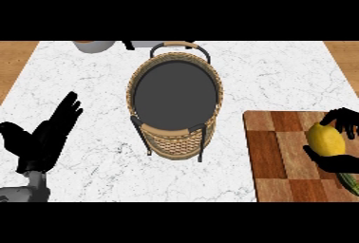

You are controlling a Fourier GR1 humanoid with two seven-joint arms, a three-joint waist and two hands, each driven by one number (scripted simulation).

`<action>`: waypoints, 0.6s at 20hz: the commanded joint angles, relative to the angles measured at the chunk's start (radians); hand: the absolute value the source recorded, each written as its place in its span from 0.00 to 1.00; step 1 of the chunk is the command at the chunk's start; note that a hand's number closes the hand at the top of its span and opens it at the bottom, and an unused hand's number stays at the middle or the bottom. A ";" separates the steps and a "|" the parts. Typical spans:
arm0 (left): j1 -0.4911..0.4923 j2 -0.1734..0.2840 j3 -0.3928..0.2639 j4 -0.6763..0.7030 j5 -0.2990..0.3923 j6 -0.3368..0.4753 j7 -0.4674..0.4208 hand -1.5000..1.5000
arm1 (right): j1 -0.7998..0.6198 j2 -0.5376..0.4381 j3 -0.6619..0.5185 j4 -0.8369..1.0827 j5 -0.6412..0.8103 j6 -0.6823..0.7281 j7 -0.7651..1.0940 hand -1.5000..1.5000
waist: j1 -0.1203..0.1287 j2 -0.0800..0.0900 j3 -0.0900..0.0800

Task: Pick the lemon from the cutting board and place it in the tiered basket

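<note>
The yellow lemon (325,139) lies on the checkered wooden cutting board (277,156) at the right edge of the view. My right hand (341,163) is curled round it, fingers over its top and thumb under it. The wicker tiered basket (175,95) with a dark tray and black metal frame stands in the middle of the white marble counter, left of the board. My left hand (43,135) rests open at the lower left, fingers pointing up, well away from the basket.
A green item (348,182) lies on the board just below the lemon, partly cut off by the view's edge. A grey-white pot (93,45) and a dark object sit at the counter's far edge.
</note>
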 commanded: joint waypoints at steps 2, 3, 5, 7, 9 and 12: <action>0.006 0.031 0.036 0.001 0.024 -0.036 0.016 0.50 | 0.062 0.015 -0.057 -0.291 -0.164 0.091 0.058 1.00 | 0.001 0.001 -0.001; -0.016 -0.029 -0.022 -0.009 -0.029 0.024 0.029 0.50 | 0.043 -0.027 -0.089 -0.330 -0.212 0.156 0.091 1.00 | 0.002 0.002 0.000; 0.057 -0.029 -0.021 -0.072 -0.035 0.017 0.001 0.50 | 0.081 -0.004 -0.042 -0.466 -0.193 0.190 0.205 1.00 | 0.014 0.002 0.000; -0.006 -0.042 -0.012 0.047 -0.038 -0.014 -0.047 0.50 | 0.004 0.016 -0.020 -0.497 -0.203 0.216 0.303 1.00 | 0.018 0.007 -0.001; -0.034 -0.009 0.038 0.030 -0.013 -0.011 0.013 0.50 | 0.048 -0.001 -0.012 -0.625 -0.230 0.283 0.397 1.00 | 0.014 0.006 -0.001; -0.005 -0.031 0.000 -0.052 -0.030 -0.001 0.045 0.50 | -0.060 0.008 0.029 -0.727 -0.252 0.326 0.569 1.00 | 0.024 0.005 0.000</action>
